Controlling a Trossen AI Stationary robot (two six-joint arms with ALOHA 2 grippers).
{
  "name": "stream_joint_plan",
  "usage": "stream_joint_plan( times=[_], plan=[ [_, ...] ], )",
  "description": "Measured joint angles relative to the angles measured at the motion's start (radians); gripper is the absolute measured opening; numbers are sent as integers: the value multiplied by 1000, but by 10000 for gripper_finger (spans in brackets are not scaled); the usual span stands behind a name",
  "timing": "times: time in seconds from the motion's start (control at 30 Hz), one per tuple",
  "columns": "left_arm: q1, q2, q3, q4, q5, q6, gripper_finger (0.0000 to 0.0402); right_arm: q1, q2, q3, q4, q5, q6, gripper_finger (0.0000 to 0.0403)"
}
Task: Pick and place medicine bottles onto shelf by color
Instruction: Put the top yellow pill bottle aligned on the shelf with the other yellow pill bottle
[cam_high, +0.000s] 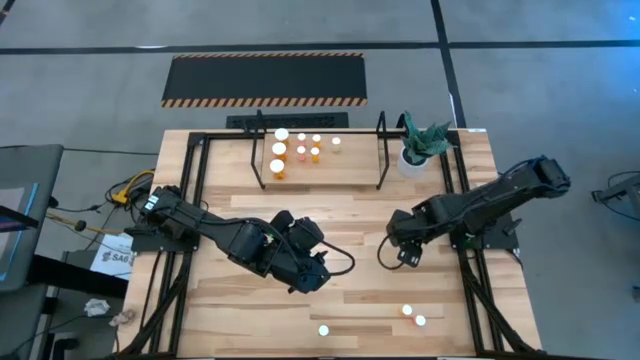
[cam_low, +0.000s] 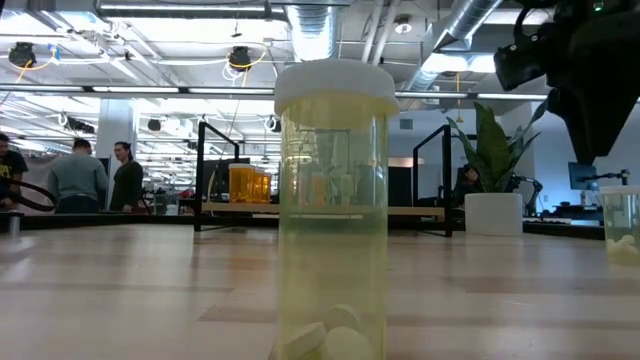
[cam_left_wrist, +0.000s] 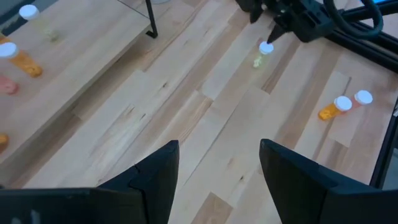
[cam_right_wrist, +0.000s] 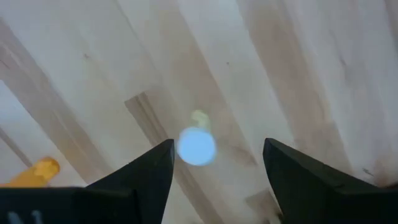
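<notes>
Pale yellow and capped in white, a medicine bottle (cam_low: 331, 215) is standing upright closest to the low camera, with white tablets showing at its bottom; from above it is sitting near the front edge of the wooden surface (cam_high: 220, 310). Two more small bottles (cam_high: 413, 316) are standing side by side farther right along that front strip, one orange-bodied and one only a white cap from above. Toward the middle, the left end effector (cam_high: 308, 268) is hovering over bare wood with its dark fingers (cam_left_wrist: 155, 180) half open and nothing between them. Across from it, the right end effector (cam_high: 408, 252) is hanging above a pale bottle (cam_right_wrist: 196, 145), its fingers (cam_right_wrist: 146, 177) opened wide on either side of the white cap without touching it; whether that bottle is upright or lying cannot be told. At the back, the shelf (cam_high: 380, 150) of thin black bars is carrying a cluster of bottles (cam_high: 296, 150) on its wooden floor, mostly orange with a pinkish one among them, grouped toward its left half. Just beside the shelf's right hoop, a white pot with a green plant (cam_high: 419, 143) is sitting at the rear corner. Beyond the surface, people (cam_low: 90, 178) are standing in the room.
</notes>
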Motion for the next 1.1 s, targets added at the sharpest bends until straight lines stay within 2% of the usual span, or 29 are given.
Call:
stream_joint_plan(
  times=[0.63, 1.0, 1.1],
  plan=[
    [-14, 0, 0, -17, -2, -9, 209, 114, 193, -10, 66, 14, 6, 270],
    [-19, 0, 0, -16, -3, -14, 210, 102, 190, -90, 136, 50, 11, 268],
    [-19, 0, 0, -16, -3, -14, 209, 99, 192, -98, 134, 51, 11, 252]
  ],
)
